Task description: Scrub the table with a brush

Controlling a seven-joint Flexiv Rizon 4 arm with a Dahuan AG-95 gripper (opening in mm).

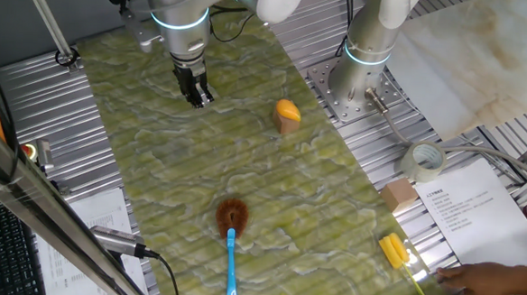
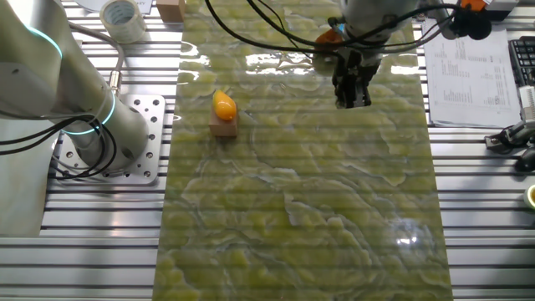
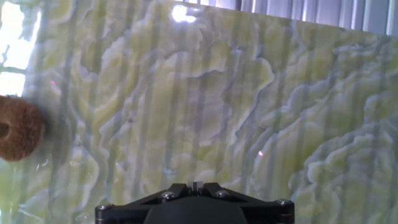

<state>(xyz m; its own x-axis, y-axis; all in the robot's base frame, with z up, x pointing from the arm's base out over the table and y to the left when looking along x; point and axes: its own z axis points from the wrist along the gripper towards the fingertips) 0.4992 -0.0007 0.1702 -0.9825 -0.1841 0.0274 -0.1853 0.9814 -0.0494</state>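
Observation:
The table (image 1: pixel 245 147) is a long green-yellow marbled surface, also in the other fixed view (image 2: pixel 318 209) and the hand view (image 3: pixel 217 93). The brush lies flat at its near end, with reddish-brown bristles (image 1: pixel 232 214) and a light-blue handle (image 1: pixel 231 263) pointing toward the front edge. Its bristles show at the left edge of the hand view (image 3: pixel 15 127). My gripper (image 1: pixel 199 92) hangs above the table's far part, well away from the brush. It also shows in the other fixed view (image 2: pixel 351 92) and the hand view (image 3: pixel 195 185). Its fingers are together and hold nothing.
A yellow-orange object on a small wooden block (image 1: pixel 288 114) stands on the table right of my gripper. A second arm's base (image 1: pixel 362 71), a tape roll (image 1: pixel 424 159), papers (image 1: pixel 464 199) and a yellow tool (image 1: pixel 394 249) sit on the ribbed panels. A person's hand (image 1: pixel 491 281) is at the lower right.

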